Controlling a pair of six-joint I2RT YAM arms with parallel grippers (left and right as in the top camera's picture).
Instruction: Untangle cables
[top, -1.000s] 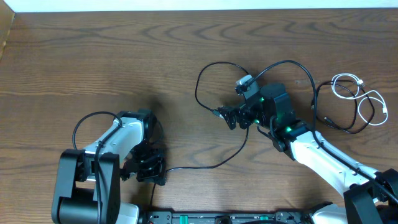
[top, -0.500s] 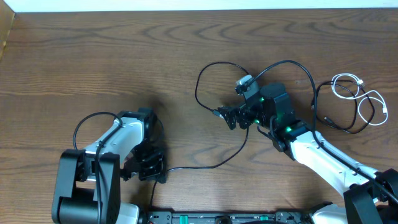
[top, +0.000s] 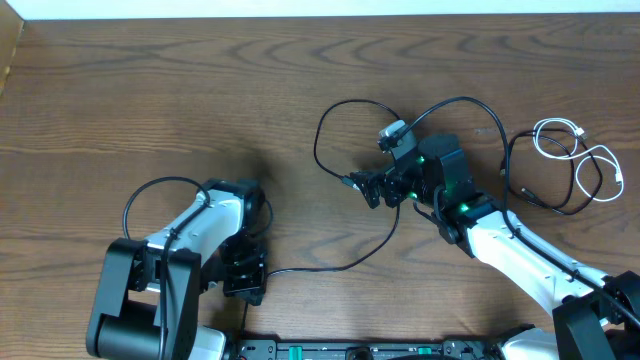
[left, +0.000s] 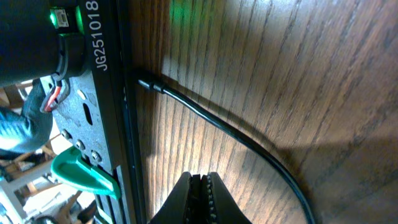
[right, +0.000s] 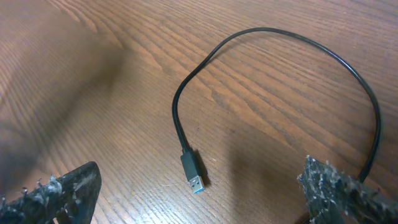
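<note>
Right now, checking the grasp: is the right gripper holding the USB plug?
No, the plug lies loose on the table between the right gripper's open fingers.

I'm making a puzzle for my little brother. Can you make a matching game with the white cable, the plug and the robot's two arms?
Things:
1. white cable
2. USB plug
3. left arm
4. right arm

Clues:
a. jaws wide open
b. blue tip
c. jaws shut, holding nothing
d. coiled in loops, far right side

Pairs: 1-d, 2-b, 3-c, 4-a
</note>
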